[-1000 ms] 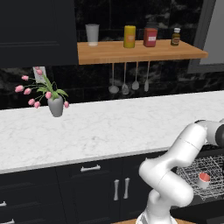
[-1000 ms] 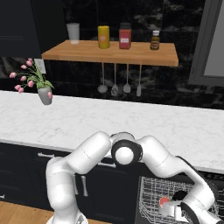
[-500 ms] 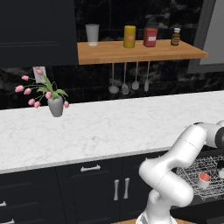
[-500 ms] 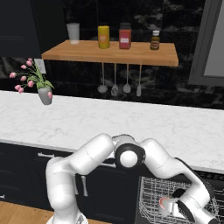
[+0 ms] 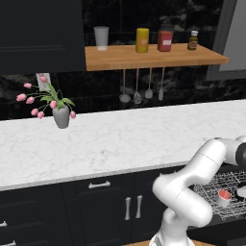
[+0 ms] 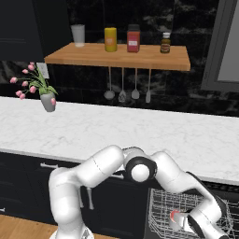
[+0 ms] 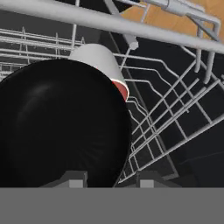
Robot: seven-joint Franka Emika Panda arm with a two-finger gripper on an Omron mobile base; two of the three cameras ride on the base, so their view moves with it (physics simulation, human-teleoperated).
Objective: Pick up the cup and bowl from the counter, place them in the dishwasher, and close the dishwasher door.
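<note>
My two base cameras sit behind my arm, left and right, looking forward and down; both take in the counter (image 5: pixel 120 139), the wooden shelf (image 6: pixel 121 58) and the dishwasher's wire rack (image 6: pixel 163 210). My hand camera looks close into that rack, right over the black bowl (image 7: pixel 61 127).

Glossy white rounded arm (image 6: pixel 107 168) segments, dark joints, small dark fingertips (image 7: pixel 74 178).

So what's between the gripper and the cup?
The black bowl. In the hand view it lies in the rack right in front of the gripper, and the cup peeks out behind it.
</note>
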